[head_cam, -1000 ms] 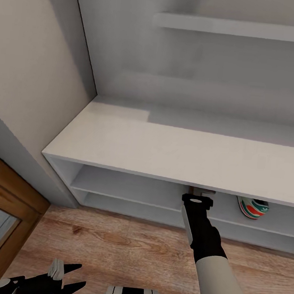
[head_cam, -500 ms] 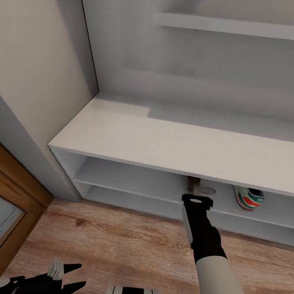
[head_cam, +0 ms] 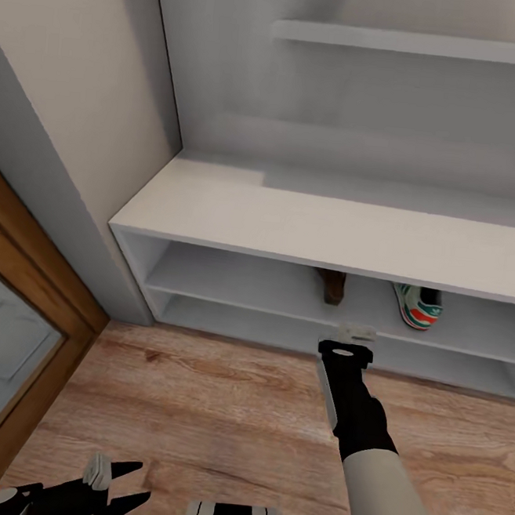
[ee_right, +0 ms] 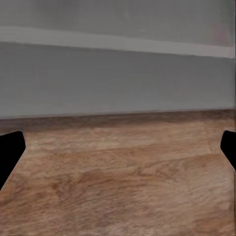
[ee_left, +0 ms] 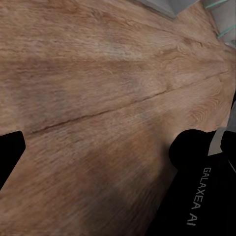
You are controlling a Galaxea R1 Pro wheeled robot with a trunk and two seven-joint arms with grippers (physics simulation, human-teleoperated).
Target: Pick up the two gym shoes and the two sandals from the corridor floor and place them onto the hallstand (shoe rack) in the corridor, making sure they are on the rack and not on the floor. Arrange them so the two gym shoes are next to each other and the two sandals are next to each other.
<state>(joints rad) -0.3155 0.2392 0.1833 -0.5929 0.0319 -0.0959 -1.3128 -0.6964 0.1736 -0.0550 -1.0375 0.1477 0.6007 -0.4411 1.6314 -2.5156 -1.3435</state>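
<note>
Gym shoe (head_cam: 416, 306) and sandal (head_cam: 333, 285) on hallstand (head_cam: 323, 232) upper shelf slot, apart. Right hand (head_cam: 355, 332) empty, fingers spread wide, over corridor floor (head_cam: 219, 411) just before rack. Left hand (head_cam: 113, 484) low, spread wide, empty.

bench top hides most of sandal (head_cam: 333, 285), gym shoe (head_cam: 418, 306).
</note>
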